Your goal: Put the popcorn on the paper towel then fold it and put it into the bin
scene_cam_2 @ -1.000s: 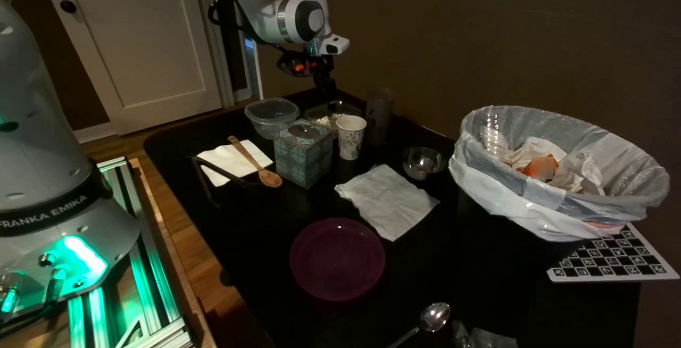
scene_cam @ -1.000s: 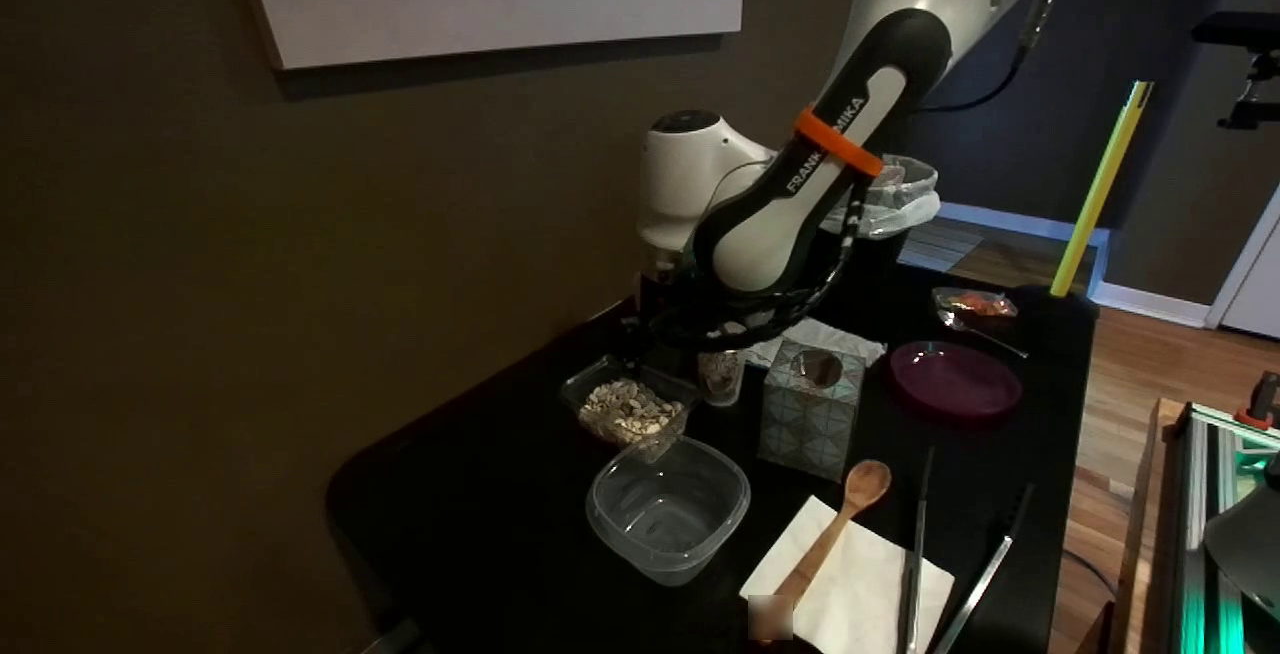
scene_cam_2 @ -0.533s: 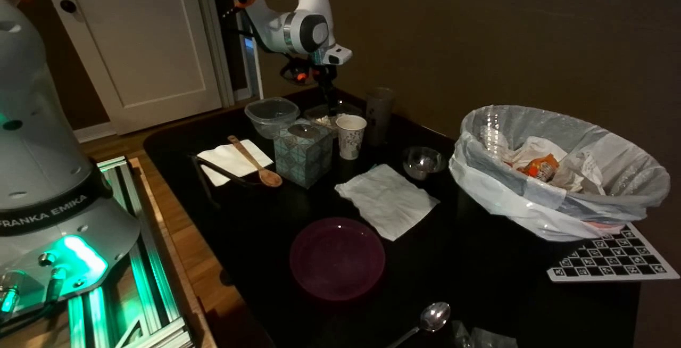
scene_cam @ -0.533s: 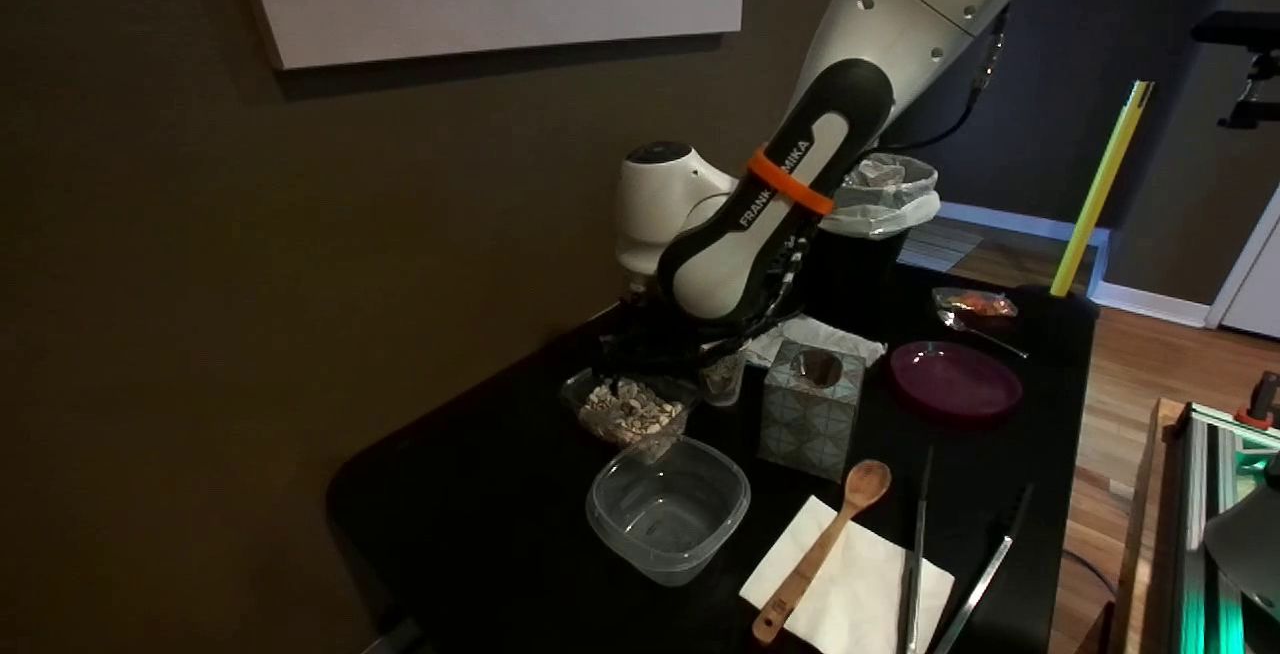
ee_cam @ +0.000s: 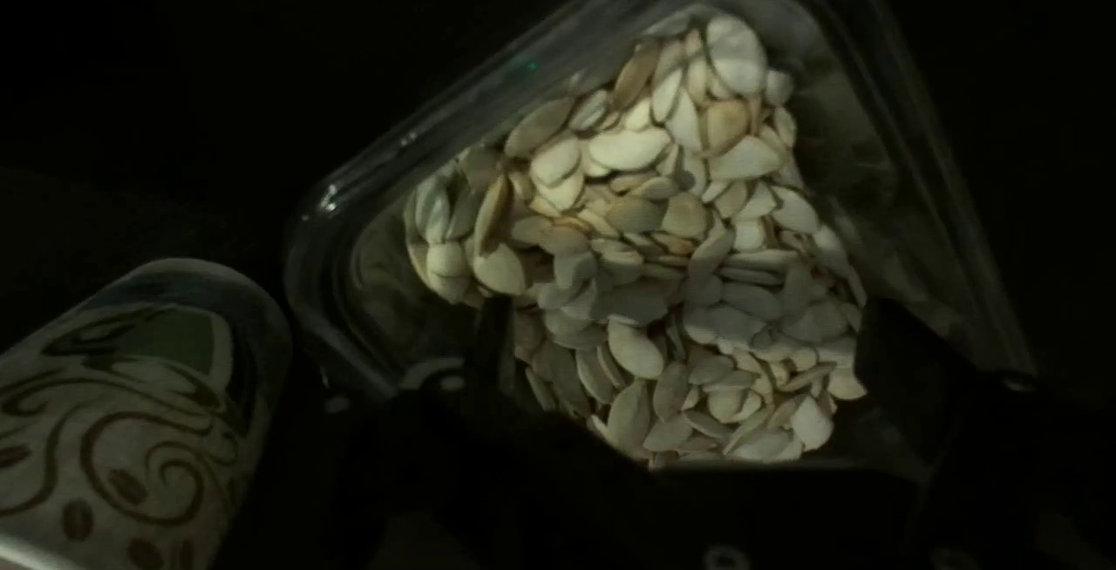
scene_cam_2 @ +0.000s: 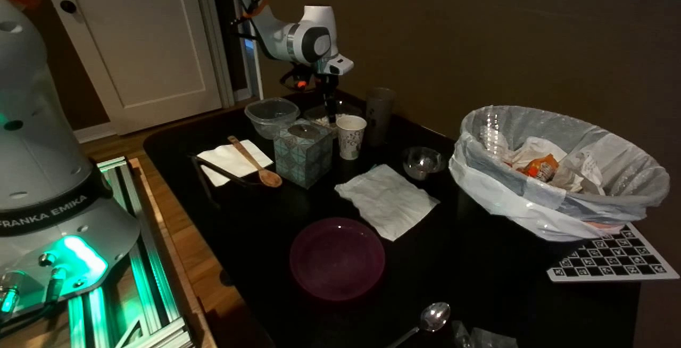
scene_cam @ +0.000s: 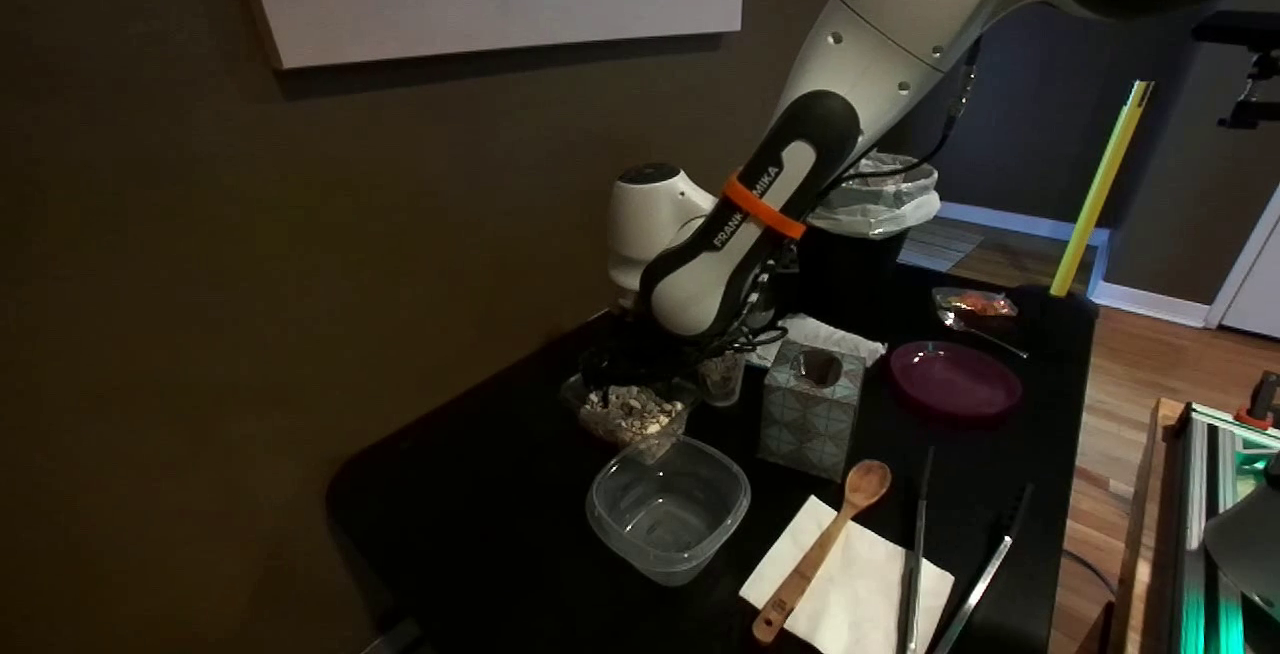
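The popcorn [scene_cam: 635, 414] is a heap of pale beige bits in a small clear square tub; in the wrist view the bits [ee_cam: 645, 204] look flat and seed-like. The tub's rim shows in the wrist view [ee_cam: 946, 186]. My gripper [ee_cam: 689, 326] is open, its dark fingers apart on either side of the heap; whether they touch the bits is unclear. In an exterior view the gripper [scene_cam_2: 332, 118] points down into the tub. The paper towel [scene_cam: 860, 579] lies flat under a wooden spoon [scene_cam: 835, 534]. The bin [scene_cam_2: 511, 215] has a white liner and holds crumpled waste.
A larger clear tub [scene_cam: 670, 564] stands beside the popcorn tub. A patterned cup [scene_cam_2: 351, 138], a tissue box [scene_cam_2: 303, 156] and a tall tumbler [scene_cam_2: 379, 119] stand close by. Tongs [scene_cam: 975, 589] overlap the towel. Another white sheet [scene_cam_2: 391, 204] lies near a purple plate [scene_cam_2: 338, 257].
The arm has come down, and my gripper has lowered from above the popcorn tub into it. The objects on the table have not moved.
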Robot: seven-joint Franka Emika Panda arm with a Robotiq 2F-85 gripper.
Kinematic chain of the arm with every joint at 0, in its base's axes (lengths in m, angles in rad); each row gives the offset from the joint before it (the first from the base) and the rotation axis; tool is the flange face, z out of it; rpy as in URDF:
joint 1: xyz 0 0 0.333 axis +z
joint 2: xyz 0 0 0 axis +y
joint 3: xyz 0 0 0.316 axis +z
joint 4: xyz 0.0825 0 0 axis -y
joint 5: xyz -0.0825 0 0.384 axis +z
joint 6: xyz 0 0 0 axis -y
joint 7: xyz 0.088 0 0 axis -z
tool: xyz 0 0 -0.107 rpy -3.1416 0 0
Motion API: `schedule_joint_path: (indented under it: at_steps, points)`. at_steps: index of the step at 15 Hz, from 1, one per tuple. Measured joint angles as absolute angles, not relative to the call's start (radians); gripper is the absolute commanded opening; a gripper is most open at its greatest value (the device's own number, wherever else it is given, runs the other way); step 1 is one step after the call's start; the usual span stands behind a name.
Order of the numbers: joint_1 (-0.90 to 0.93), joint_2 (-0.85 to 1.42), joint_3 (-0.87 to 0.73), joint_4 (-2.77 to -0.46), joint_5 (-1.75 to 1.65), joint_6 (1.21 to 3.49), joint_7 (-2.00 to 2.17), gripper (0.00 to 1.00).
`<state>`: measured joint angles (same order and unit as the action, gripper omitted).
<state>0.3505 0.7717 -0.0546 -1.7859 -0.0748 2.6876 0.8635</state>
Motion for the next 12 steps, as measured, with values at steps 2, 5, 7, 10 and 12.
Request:
schedule_joint_path:
  at_steps: [2,5,7,10,12]
  points:
    - [0.351,0.789,-0.055,-1.773,-0.064,2.688,0.866,1.00]
    - [0.351,0.813,-0.056,-1.753,-0.057,2.688,0.869,0.74]
    - [0.353,0.826,-0.059,-1.741,-0.055,2.688,0.873,0.61]
    - [0.356,0.837,-0.061,-1.726,-0.052,2.688,0.880,0.38]
    - [0.356,0.839,-0.063,-1.722,-0.052,2.688,0.881,0.27]
